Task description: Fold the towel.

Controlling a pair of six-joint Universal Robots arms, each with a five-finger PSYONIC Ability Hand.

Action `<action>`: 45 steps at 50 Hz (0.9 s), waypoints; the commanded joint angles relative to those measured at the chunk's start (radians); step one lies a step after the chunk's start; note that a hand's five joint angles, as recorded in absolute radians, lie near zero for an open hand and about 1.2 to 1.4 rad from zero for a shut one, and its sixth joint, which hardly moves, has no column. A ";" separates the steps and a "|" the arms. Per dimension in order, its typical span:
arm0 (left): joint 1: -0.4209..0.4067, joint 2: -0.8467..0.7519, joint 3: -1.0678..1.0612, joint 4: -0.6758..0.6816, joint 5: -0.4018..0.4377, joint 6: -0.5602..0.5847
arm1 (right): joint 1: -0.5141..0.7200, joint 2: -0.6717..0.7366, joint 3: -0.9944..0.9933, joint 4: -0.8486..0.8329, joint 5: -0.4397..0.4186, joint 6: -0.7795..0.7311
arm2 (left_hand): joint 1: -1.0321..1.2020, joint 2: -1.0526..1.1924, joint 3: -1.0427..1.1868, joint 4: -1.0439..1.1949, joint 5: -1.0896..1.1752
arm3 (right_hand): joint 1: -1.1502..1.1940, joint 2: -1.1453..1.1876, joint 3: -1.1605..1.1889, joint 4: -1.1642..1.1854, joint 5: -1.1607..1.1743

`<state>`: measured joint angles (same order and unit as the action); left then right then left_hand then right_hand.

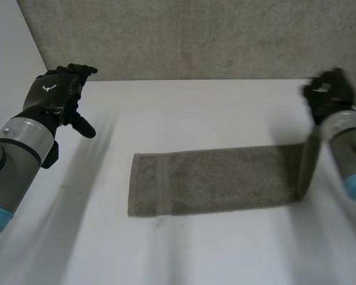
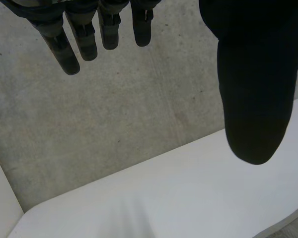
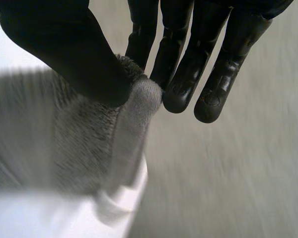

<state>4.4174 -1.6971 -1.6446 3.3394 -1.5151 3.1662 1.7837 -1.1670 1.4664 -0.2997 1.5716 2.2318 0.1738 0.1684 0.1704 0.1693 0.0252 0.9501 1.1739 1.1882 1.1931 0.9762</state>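
Pinching so little cloth is the weak spot here. Your right hand [image 1: 327,95] has the towel [image 1: 216,181] clamped between thumb and fingers at its right end, near the counter's [image 1: 184,113] right edge. That end hangs raised, while the rest lies flat across the middle of the counter with its long sides parallel to the far edge.

In the right wrist view the thumb presses only a small bit of the towel's corner against the fingers. The pile may slide out if you pull fast or the towel's weight drags on it. With one corner held, I judge the lifted end will sag and twist, so the fold may land skewed rather than edge on edge.

The towel's other end, toward the left edge, lies free with nothing pinning it. A carry across may drag the whole towel along the counter instead of doubling it.

Your left hand [image 1: 56,95] hovers above the far left corner, fingers straight and apart, holding nothing, well apart from the towel. You may want it to steady the free end.
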 commanded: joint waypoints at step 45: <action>-0.309 -0.443 0.215 -0.023 -0.256 0.067 | 0.143 -0.013 0.230 0.203 -0.235 0.628 | 0.022 0.028 0.026 0.027 -0.004 | -0.776 -0.999 -1.014 -1.019 -0.976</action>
<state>4.1587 -2.0213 -1.4454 3.3389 -1.6307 3.1885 2.0245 -1.1841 1.5854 -0.1008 1.3820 2.9020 0.1768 0.1739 0.1723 0.1728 0.0252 0.2073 0.2301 0.2097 0.2317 0.0610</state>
